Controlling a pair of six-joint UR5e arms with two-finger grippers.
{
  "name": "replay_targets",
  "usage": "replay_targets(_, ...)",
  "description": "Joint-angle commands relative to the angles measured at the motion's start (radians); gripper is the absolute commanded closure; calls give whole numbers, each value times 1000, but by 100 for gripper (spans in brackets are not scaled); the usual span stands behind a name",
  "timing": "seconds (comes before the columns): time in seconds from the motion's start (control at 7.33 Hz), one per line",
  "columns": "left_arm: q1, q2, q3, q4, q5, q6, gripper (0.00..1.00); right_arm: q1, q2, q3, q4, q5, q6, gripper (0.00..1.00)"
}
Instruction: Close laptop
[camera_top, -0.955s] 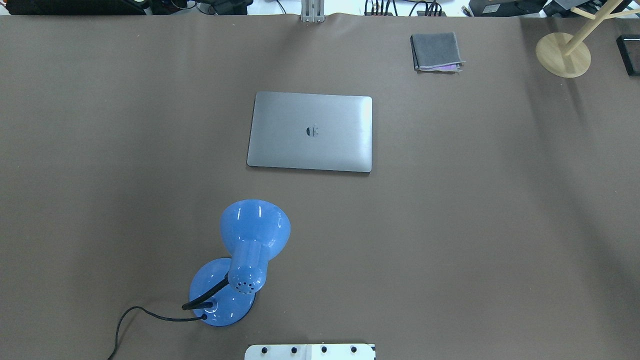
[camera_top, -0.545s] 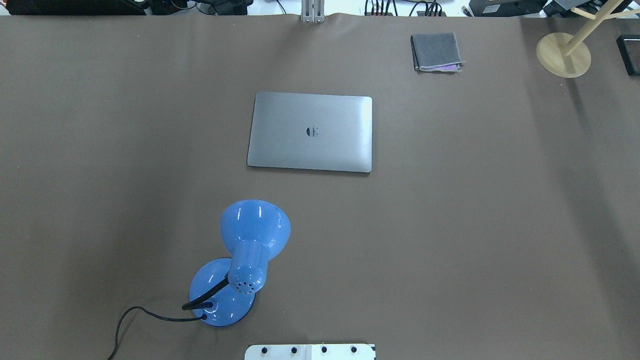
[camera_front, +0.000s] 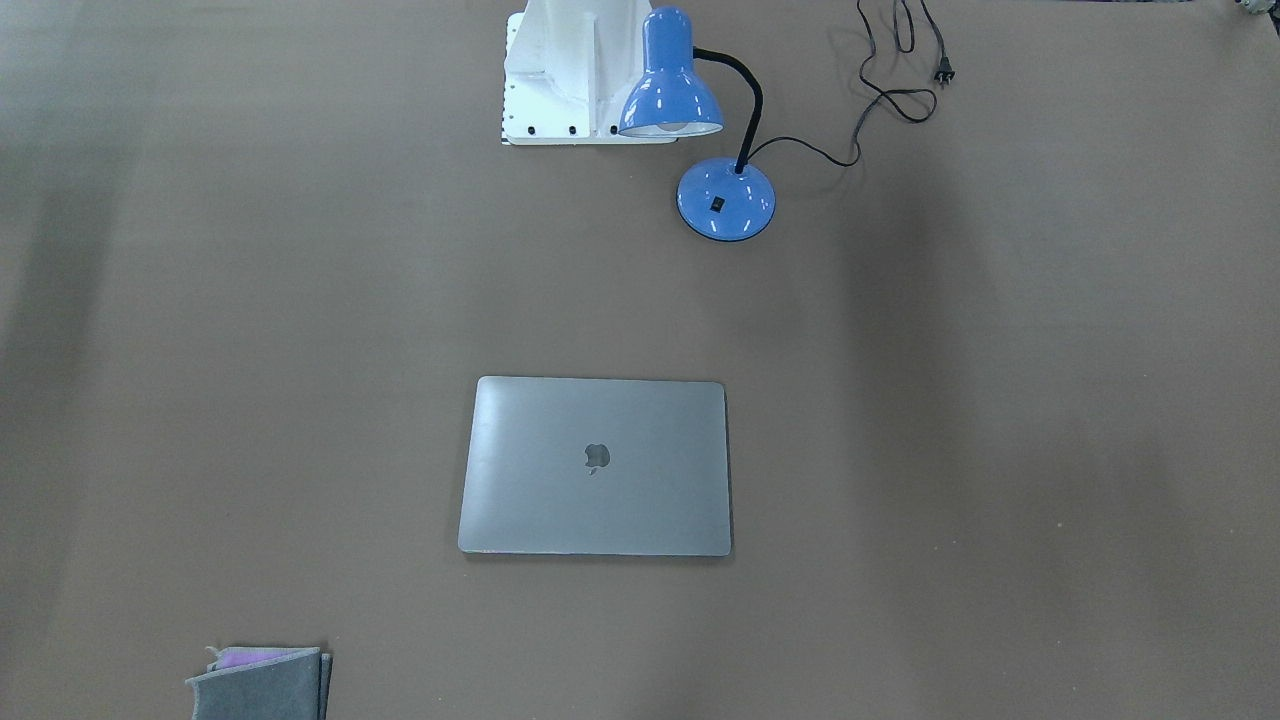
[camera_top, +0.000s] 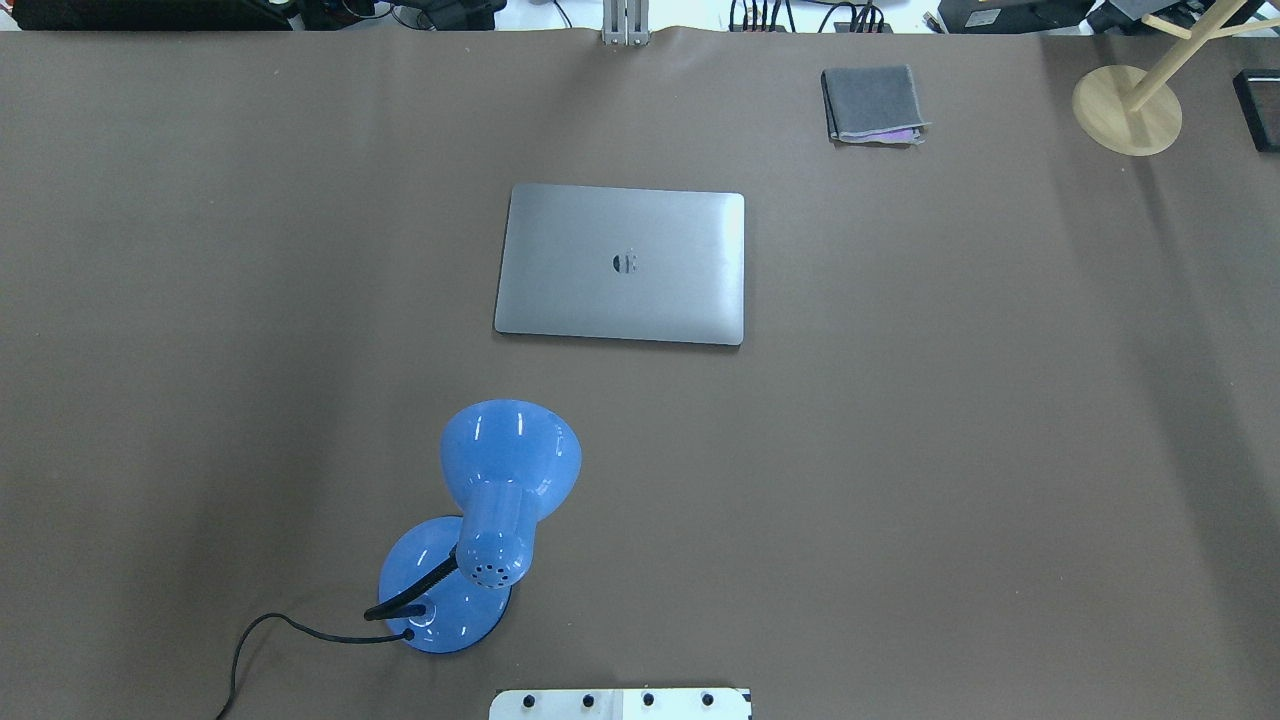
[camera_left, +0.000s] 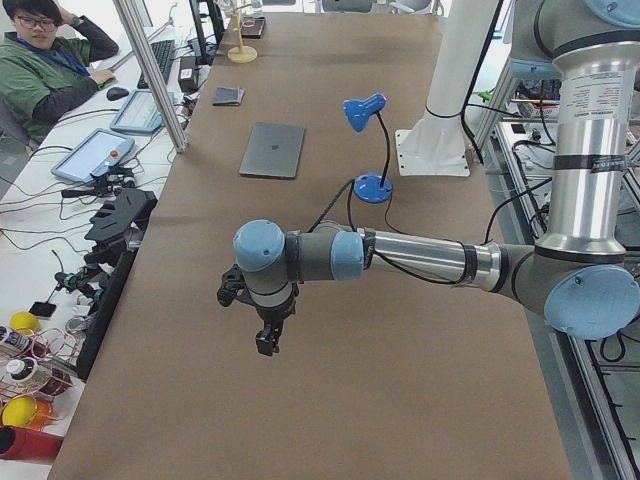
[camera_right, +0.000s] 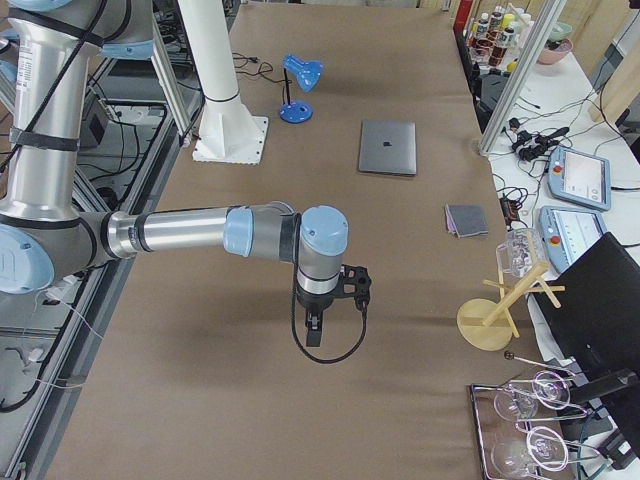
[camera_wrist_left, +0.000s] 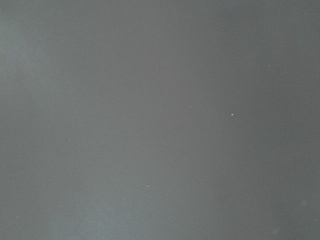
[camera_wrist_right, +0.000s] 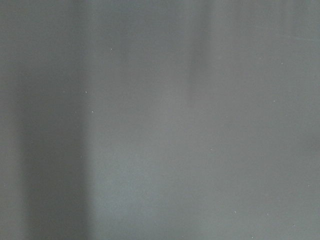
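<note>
Laptop (camera_top: 620, 264) shut flat, grey lid up.

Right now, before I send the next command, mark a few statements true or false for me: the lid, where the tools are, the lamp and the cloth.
1. The laptop lies shut and flat, logo up. True.
2. A tool rests on its lid. False: the left tool and the right tool hang over bare table, well away from it.
3. The blue lamp stands on the robot's side of the laptop. True.
4. The grey cloth lies on the laptop. False: it lies apart, near the far edge.
5. The lamp is plugged in. False: its plug lies loose on the table.
</note>
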Motion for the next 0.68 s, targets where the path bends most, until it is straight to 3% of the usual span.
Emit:
replay_targets(0.0, 1, 0, -17, -3, -1, 5, 2, 0, 1, -6, 0, 4, 2, 0)
replay_targets(0.55, 0, 6, -19, -4, 1, 3, 2, -3, 0, -6, 0, 31, -1, 0)
